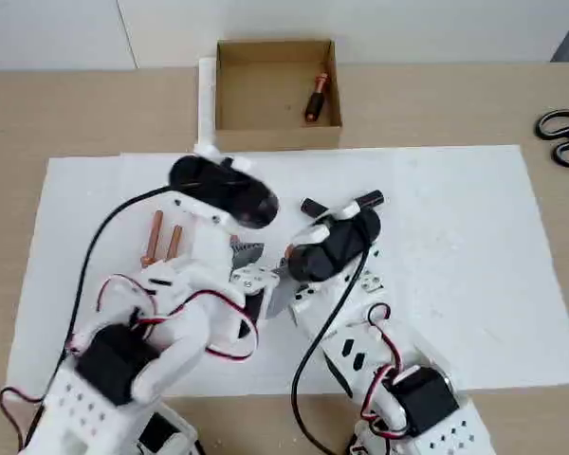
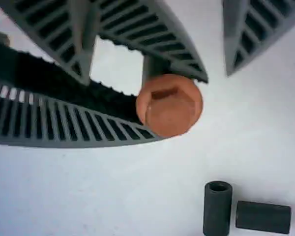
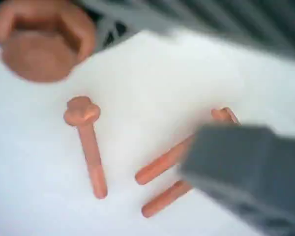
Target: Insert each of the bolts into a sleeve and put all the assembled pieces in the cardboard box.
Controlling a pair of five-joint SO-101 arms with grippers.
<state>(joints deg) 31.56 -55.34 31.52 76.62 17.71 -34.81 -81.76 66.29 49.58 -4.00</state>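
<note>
Right gripper (image 2: 177, 108) clamped on a bolt (image 2: 169, 105) over mid-sheet. Two loose sleeves (image 2: 217, 206) lie to its far right. The left gripper (image 1: 283, 289) is open and empty. Likely hazard: the bolt, pinched only at the tips, may swivel or slip if a sleeve meets it off-axis.

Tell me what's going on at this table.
The right gripper holds an orange bolt over the white sheet, with the left arm close beside it. Two sleeves and three more bolts lie loose on the sheet. One assembled piece lies in the cardboard box.
</note>
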